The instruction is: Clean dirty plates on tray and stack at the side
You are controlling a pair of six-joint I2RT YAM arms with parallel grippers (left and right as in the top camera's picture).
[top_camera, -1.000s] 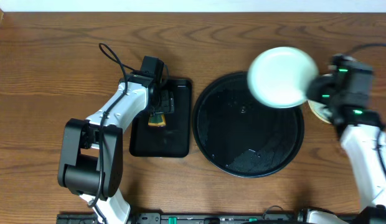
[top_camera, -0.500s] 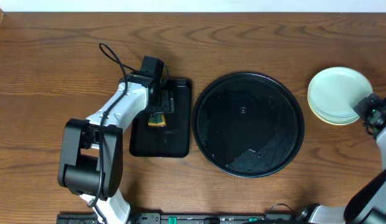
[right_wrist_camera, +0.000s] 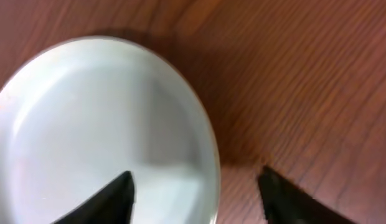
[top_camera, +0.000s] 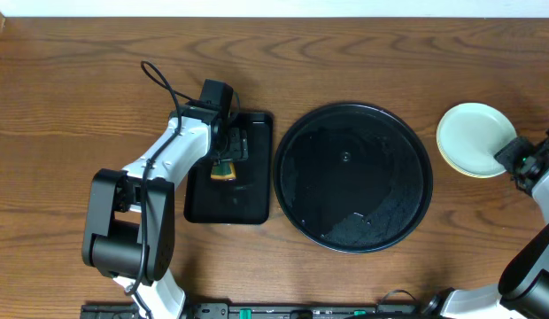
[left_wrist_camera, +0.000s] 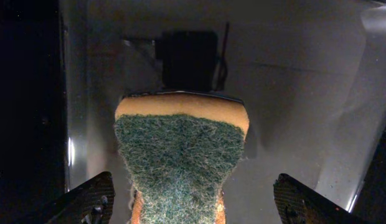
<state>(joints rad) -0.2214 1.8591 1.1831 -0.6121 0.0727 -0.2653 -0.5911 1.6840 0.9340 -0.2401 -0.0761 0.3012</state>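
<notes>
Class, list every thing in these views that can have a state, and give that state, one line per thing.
round tray: bears no plates.
plates: stacked on the tabletop right of the round tray, mint one on top.
small tray: holds the sponge.
sponge: green side up, ungripped.
left gripper: open, astride the sponge.
right gripper: open, astride the plates' rim.

left arm point(top_camera: 155, 159): elbow folded, left of round tray point(top_camera: 381, 159) | left gripper point(left_wrist_camera: 192, 186): jaws wide apart | right gripper point(right_wrist_camera: 193, 180): right of round tray, jaws apart
</notes>
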